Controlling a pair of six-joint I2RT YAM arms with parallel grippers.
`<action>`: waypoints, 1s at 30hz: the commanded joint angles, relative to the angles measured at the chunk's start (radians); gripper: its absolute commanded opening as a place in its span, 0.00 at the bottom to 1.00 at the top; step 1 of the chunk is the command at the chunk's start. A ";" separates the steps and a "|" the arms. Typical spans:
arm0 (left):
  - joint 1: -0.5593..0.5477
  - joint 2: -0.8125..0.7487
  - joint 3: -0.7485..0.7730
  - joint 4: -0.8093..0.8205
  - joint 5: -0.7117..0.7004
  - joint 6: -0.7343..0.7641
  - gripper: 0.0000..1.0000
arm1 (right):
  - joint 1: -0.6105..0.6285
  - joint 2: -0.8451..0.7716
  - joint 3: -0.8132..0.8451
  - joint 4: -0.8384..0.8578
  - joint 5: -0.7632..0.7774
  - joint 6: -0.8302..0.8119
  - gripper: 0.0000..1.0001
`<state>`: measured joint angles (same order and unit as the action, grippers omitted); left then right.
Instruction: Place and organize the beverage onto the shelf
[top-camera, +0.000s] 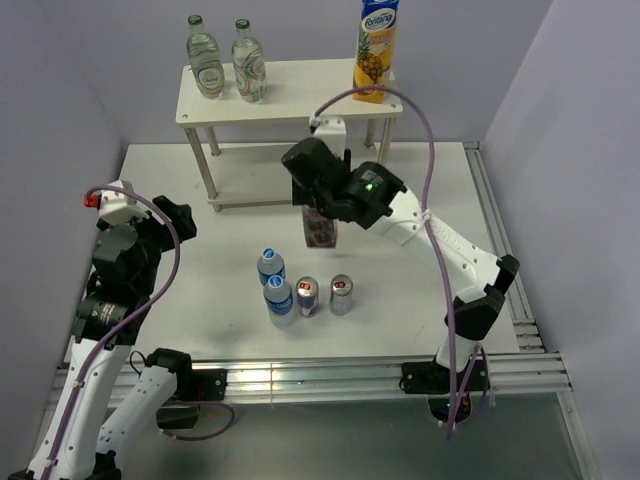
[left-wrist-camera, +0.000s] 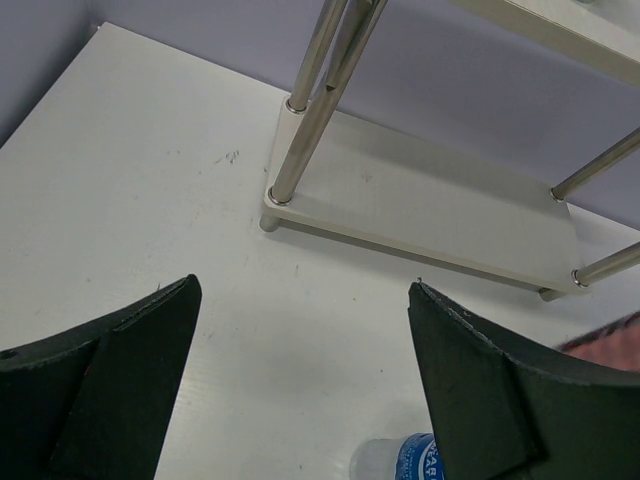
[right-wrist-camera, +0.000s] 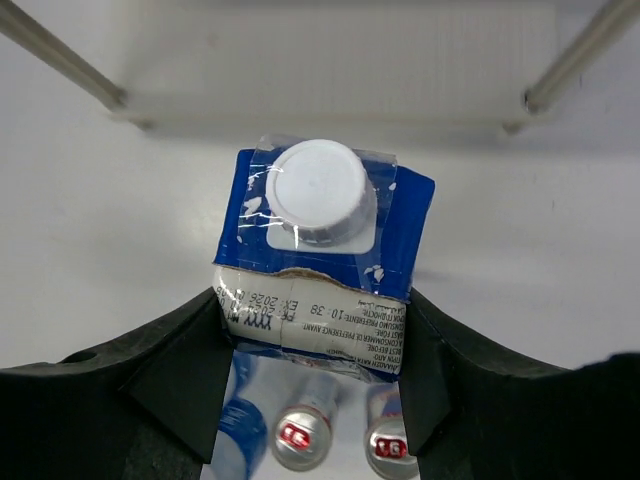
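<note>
Top, left-wrist and right-wrist views. The shelf (top-camera: 290, 92) stands at the far side of the surface (top-camera: 190, 215), near the back wall. On its upper board you see two glass bottles (top-camera: 207, 58) side by side at the left end and a tall yellow juice carton (top-camera: 376, 50) upright at the right end. Your right gripper (right-wrist-camera: 315, 312) is clamped on a blue carton (right-wrist-camera: 322, 250) with a white screw cap, one finger against each side wall. It holds the carton just in front of the shelf, near its middle; you cannot tell whether the carton's base touches the surface. Farther out in front of the shelf, two small water bottles (top-camera: 271, 266) and two cans (top-camera: 308, 296) stand close together in a cluster. Your left gripper (left-wrist-camera: 302, 290) has its jaws spread wide with nothing between them. It sits well apart from the shelf, off its left front corner, facing the lower board and the left posts.
</note>
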<state>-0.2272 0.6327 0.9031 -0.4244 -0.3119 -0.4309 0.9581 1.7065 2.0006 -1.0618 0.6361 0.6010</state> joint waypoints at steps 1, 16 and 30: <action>0.008 0.005 0.003 0.033 0.013 0.001 0.91 | 0.005 -0.035 0.322 0.192 0.192 -0.159 0.41; 0.008 0.019 0.000 0.035 0.013 0.001 0.91 | -0.009 0.042 0.564 0.696 0.266 -0.644 0.47; 0.012 0.028 -0.003 0.036 0.014 0.000 0.91 | -0.077 0.059 0.589 1.014 0.198 -0.755 0.41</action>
<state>-0.2214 0.6590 0.9031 -0.4240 -0.3115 -0.4309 0.9184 1.8259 2.4828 -0.4179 0.8532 -0.1101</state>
